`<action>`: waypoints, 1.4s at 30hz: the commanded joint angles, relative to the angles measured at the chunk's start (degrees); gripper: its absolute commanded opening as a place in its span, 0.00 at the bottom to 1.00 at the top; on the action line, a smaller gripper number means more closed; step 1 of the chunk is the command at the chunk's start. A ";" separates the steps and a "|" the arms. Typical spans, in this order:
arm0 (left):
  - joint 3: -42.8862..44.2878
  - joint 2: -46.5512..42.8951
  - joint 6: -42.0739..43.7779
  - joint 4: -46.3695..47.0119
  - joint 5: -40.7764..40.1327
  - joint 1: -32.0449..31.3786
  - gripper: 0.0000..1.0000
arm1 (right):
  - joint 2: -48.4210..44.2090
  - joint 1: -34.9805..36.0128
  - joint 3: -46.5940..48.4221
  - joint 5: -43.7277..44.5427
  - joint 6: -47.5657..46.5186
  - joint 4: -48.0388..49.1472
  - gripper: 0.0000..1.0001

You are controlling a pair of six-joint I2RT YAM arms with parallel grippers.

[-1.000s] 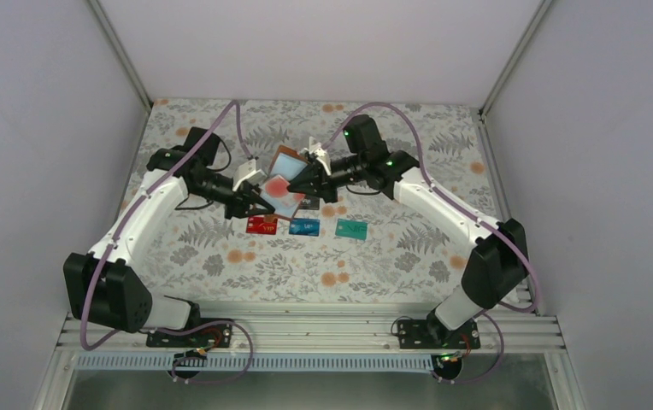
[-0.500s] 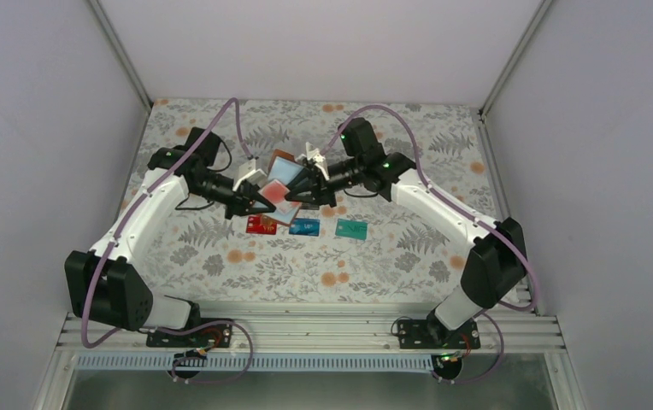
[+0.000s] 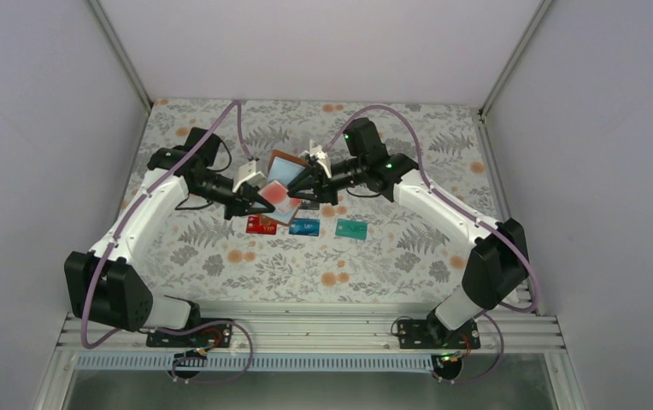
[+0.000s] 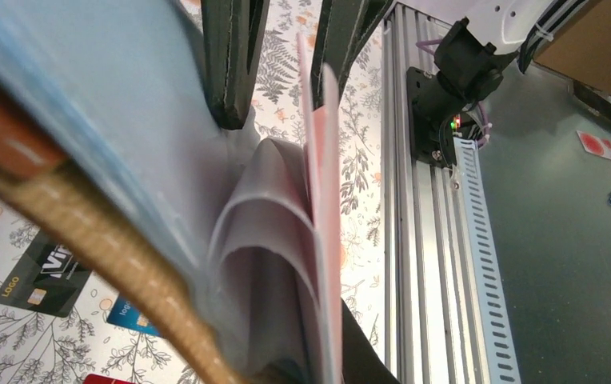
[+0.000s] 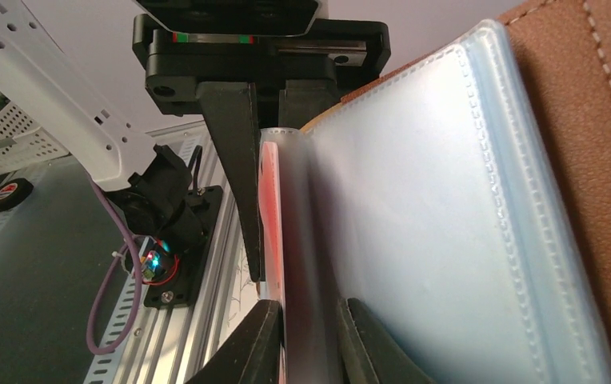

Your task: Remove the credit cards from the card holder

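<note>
both my arms reach forward and bend inward, meeting above the middle of the tabletop (image 3: 391,256). my left end effector (image 3: 265,199) is clamped on the card holder (image 5: 574,160), holding it open off the tabletop. my right end effector (image 5: 310,308) stands slightly apart, its fingers either side of the pocket with the red-white card (image 5: 270,208). the other credit cards (image 3: 304,226) lie just below both.

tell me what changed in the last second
The left gripper closed on the card holder. The right gripper loosened; its jaws now stand apart around the pocket holding the red-white card. Neither moved far. The red card, blue card and teal card still lie on the table.
</note>
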 commanded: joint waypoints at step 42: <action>-0.21 -2.13 5.48 -2.19 2.02 -0.46 0.02 | -0.92 0.68 3.32 -0.57 -0.56 1.28 0.26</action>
